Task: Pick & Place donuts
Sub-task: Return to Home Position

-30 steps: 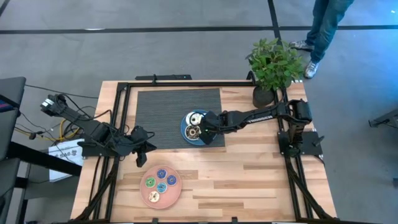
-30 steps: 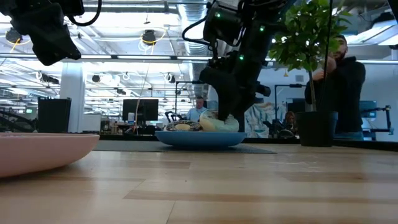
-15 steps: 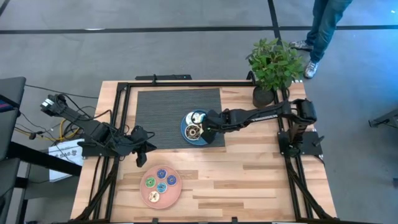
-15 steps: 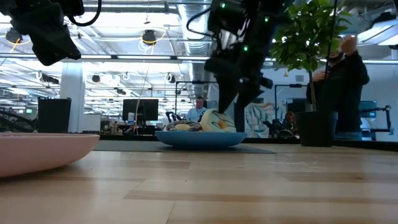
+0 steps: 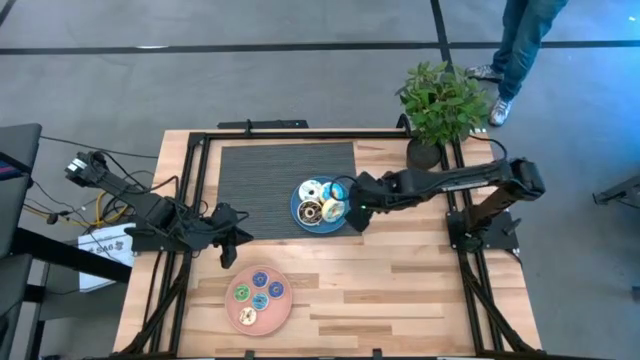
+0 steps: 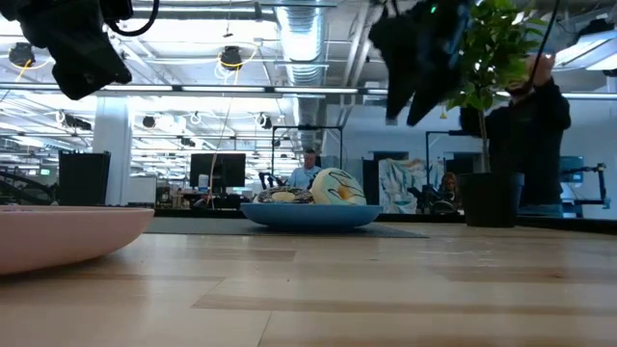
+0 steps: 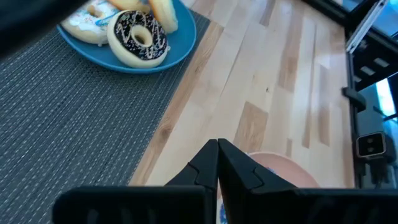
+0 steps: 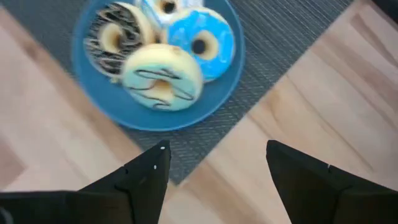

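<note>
A blue plate (image 5: pixel 303 222) sits at the near right corner of the grey mat and carries the larger donuts: white (image 8: pixel 168 6), brown-cream (image 8: pixel 117 34), teal-blue (image 8: pixel 203 41) and yellow-green (image 8: pixel 163 78). The yellow-green one lies partly on top of its neighbours (image 6: pixel 334 186). My right gripper (image 8: pixel 214 163) is open, hovering above and just right of the plate (image 5: pixel 352 212). Several tinier donuts (image 5: pixel 260 292) lie on a pink plate (image 5: pixel 240 318) near the table's near edge. My left gripper (image 7: pixel 217 158) is shut, raised over the table's left side (image 5: pixel 228 248).
A potted plant (image 5: pixel 440 105) stands at the table's far right corner. Black frame rails (image 5: pixel 195 190) run along the table's sides. Bare wood lies between the two plates and to the right of them. A person (image 5: pixel 520 50) stands beyond the far right corner.
My right gripper has let go of the yellow-green donut on the blue plate, risen clear of it and drawn back toward the table's right edge. The donut stays on the plate, resting against the others.
</note>
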You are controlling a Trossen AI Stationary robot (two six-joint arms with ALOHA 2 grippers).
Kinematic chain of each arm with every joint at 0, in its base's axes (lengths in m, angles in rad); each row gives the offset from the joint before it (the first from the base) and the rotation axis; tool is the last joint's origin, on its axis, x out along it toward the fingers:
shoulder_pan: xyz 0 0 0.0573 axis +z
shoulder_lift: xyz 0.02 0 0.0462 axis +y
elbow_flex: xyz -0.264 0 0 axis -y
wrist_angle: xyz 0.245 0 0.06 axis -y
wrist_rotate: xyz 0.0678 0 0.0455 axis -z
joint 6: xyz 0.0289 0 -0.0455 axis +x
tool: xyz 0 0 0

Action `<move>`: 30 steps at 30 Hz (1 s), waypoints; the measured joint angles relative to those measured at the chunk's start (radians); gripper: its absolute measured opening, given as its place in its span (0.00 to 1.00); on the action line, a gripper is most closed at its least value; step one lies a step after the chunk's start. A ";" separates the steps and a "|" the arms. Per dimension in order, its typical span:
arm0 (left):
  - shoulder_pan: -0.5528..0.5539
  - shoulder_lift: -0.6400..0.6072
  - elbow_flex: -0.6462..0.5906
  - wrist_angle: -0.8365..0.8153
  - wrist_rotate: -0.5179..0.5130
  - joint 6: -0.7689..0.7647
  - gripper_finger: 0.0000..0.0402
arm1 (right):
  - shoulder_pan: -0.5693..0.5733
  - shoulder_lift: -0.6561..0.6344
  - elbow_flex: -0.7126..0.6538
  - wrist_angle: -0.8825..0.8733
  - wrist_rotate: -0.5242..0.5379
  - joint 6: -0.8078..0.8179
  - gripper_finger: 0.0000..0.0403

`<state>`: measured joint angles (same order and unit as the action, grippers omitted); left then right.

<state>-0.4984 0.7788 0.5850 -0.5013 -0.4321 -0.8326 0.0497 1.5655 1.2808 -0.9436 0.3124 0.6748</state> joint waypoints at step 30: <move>0.000 -0.006 0.015 0.064 -0.196 0.244 0.00 | 0.464 -0.010 0.000 -0.150 0.001 0.068 0.03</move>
<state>-0.4980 0.7728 0.6001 -0.4372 -0.6283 -0.5890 0.5139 1.5551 1.2808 -1.0941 0.3138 0.7433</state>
